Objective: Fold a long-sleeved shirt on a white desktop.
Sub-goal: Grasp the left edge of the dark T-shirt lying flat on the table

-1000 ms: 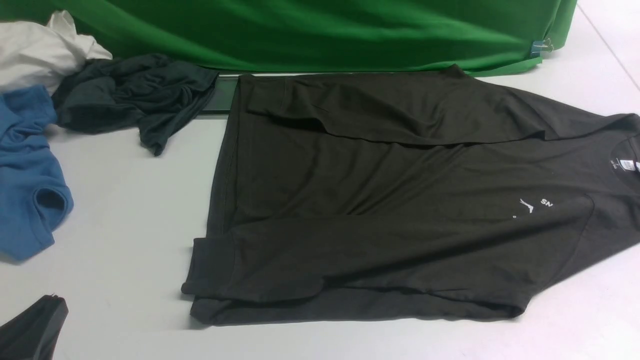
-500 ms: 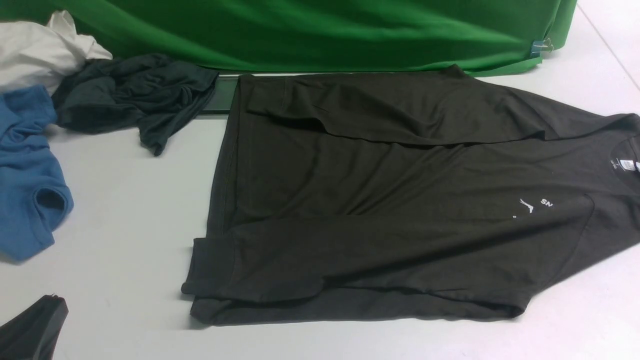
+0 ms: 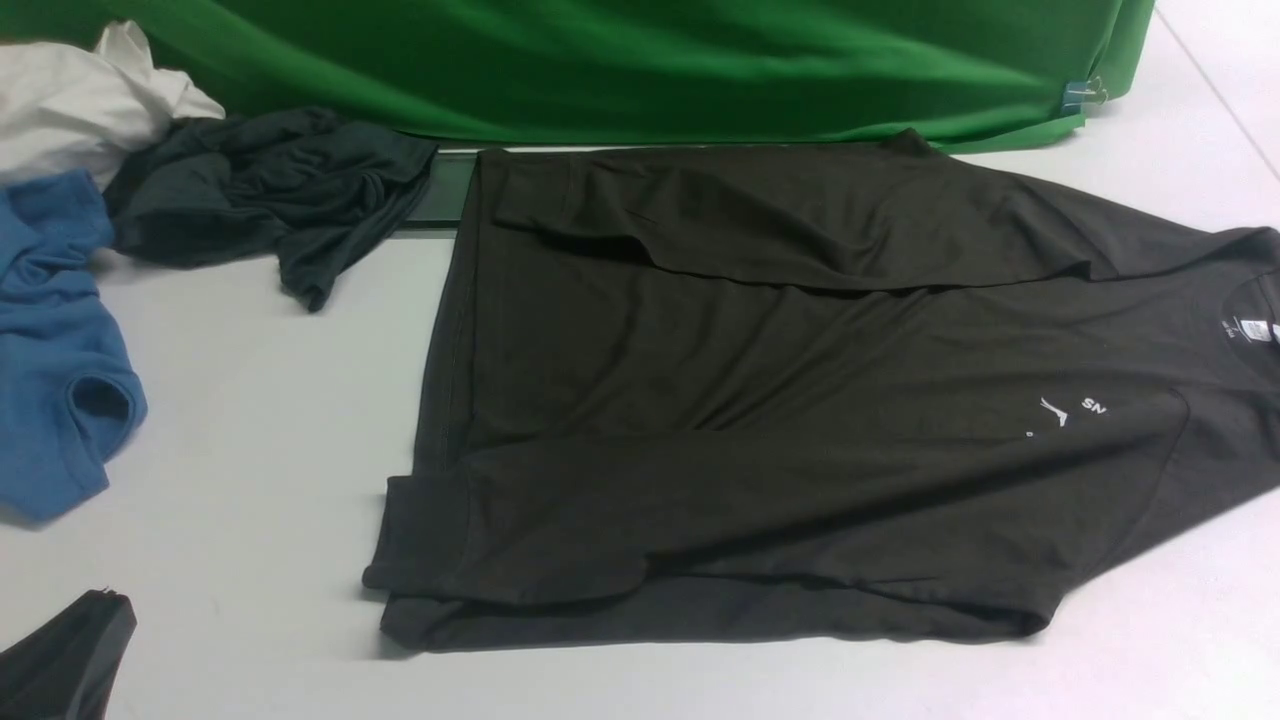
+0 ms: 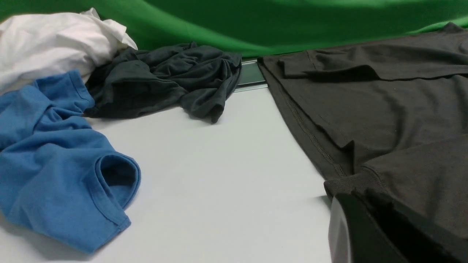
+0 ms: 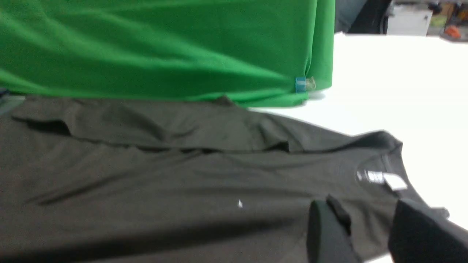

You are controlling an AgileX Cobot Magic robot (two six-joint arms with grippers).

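Long-sleeved shirt (image 3: 760, 400) is seen spread flat on the white desktop (image 3: 250, 420), from the centre of the front view out to 3 o'clock, with its hem toward 9 o'clock. At 8 o'clock the left gripper (image 3: 65, 655) is held low, its jaws pressed together. A blue garment (image 3: 50, 350) is piled at 9 o'clock, a white garment (image 3: 80, 100) at 10 o'clock, and a dark grey garment (image 3: 260, 190) is bunched against both. A green cloth (image 3: 650, 60) is draped along 12 o'clock. One sleeve (image 3: 780, 220) is folded over the shirt's 12 o'clock side, the other sleeve (image 3: 750, 510) over its 6 o'clock side. A white logo (image 3: 1052, 411) and neck label (image 3: 1250, 330) are found toward 3 o'clock. The right gripper (image 5: 365, 219) is shown by the collar, jaws parted.
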